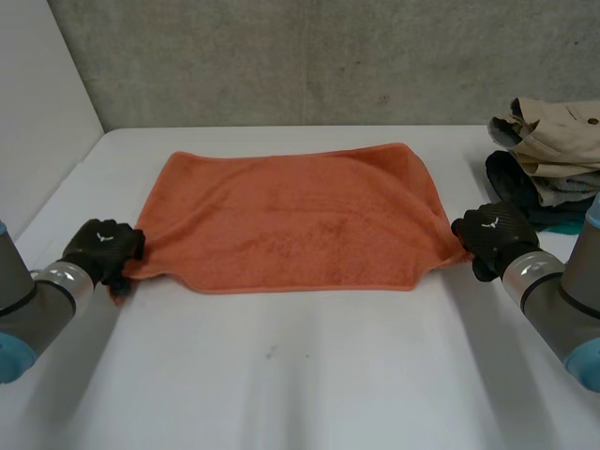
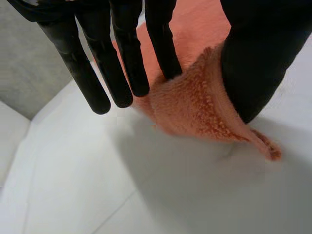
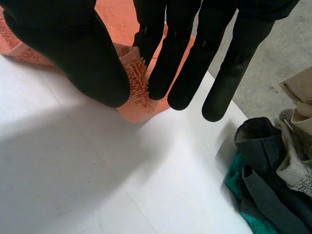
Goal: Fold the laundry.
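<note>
My fingers (image 2: 124, 58) are straight on both sides, and each set pinches a near corner of the orange towel (image 1: 291, 220) against its thumb (image 2: 258, 68): my left hand (image 1: 101, 248) has the near left corner, my right hand (image 1: 494, 239) the near right one, both low at the tabletop. The white table (image 1: 300, 375) lies bare in front of me. The towel lies across its middle, opened out flat in one layer, its far edge toward the wall and its near edge sagging a little between my two grips. At the table's right end, beyond my right hand, sits a pile of clothes (image 1: 548, 164), folded and stacked, in beige, dark and green cloth. I judge the work well along: the towel is spread and gripped, but no fold is in it yet, so its first fold is to come, and the whole pile is already folded.
</note>
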`<control>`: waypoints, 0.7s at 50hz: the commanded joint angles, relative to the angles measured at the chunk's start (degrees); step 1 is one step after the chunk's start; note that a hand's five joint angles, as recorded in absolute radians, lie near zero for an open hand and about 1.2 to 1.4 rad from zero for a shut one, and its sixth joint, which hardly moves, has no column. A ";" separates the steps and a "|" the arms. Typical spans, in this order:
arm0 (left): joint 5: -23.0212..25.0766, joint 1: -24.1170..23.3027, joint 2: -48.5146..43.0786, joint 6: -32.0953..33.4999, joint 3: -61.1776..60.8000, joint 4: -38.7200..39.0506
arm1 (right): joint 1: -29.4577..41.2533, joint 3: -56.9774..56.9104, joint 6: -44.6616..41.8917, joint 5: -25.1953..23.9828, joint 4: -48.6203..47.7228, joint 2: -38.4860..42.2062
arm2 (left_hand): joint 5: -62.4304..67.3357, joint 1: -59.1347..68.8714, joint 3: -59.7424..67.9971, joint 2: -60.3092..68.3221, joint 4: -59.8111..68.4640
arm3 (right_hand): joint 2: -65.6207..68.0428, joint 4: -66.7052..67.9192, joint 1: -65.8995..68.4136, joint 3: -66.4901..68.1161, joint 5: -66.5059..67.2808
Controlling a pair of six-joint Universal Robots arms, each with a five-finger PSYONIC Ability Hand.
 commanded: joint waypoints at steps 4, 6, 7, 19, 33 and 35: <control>-0.78 0.98 0.16 0.34 -1.22 8.20 | 0.12 0.38 -0.05 -0.11 0.08 -0.33 | 13.28 12.36 13.34 13.00 13.14 | 12.03 11.22 15.69 11.60 13.77; -0.70 1.07 0.07 0.25 -1.30 8.11 | 0.12 0.47 -0.05 -0.11 0.17 -0.33 | 12.28 11.35 12.33 11.99 12.14 | 12.03 11.22 15.69 11.60 13.77; -0.70 1.07 0.07 0.25 -1.30 8.11 | 0.12 0.55 -0.05 -0.11 0.17 -0.42 | 11.77 10.85 11.83 11.49 11.63 | 12.03 11.22 15.69 11.60 13.77; -3.42 1.77 0.77 0.43 -1.04 7.76 | 0.03 0.03 -0.31 -0.11 0.87 -0.68 | 40.34 39.42 40.40 40.05 40.20 | 12.03 11.22 15.69 11.60 13.77; -2.38 2.29 27.80 0.78 -10.08 -10.32 | -4.79 -2.87 -19.81 1.39 31.43 -17.54 | 40.34 39.42 40.40 40.05 40.20 | 12.03 11.22 15.69 11.60 13.77; -0.97 2.38 31.60 1.04 -10.88 -12.79 | -7.15 -2.96 -22.97 0.69 38.09 -22.36 | 40.34 39.42 40.40 40.05 40.20 | 12.03 11.22 15.69 11.60 13.77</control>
